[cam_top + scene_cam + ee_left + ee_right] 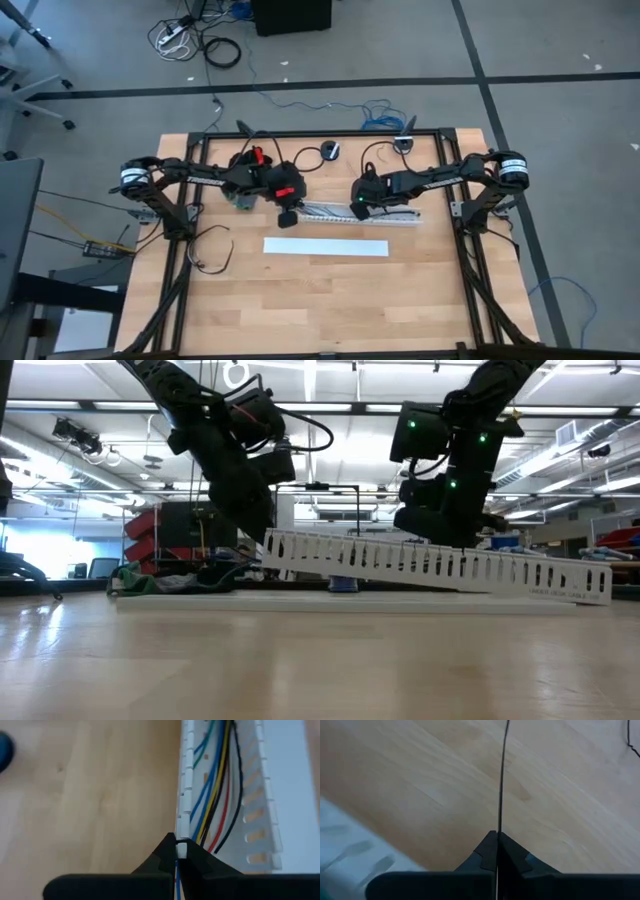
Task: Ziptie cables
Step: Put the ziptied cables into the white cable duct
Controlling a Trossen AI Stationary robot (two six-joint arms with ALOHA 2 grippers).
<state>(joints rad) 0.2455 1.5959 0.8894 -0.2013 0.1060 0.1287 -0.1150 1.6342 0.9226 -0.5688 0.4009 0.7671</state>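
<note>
Wooden table (330, 300), seen from above, both arms reaching inward over its far half. White slotted duct (440, 565) across the middle, left end lifted off the surface, right end down. White strip (325, 247) flat on the table, just nearer than the duct. Cables (217, 795), blue, yellow, red, black and green, lying lengthwise inside the duct. Left gripper (176, 851) at the duct's raised end, fingers pinched on its side wall, a blue wire between them. Right gripper (497, 837) over the duct's middle, fingers closed on a thin dark strand (503, 775) running across bare wood.
</note>
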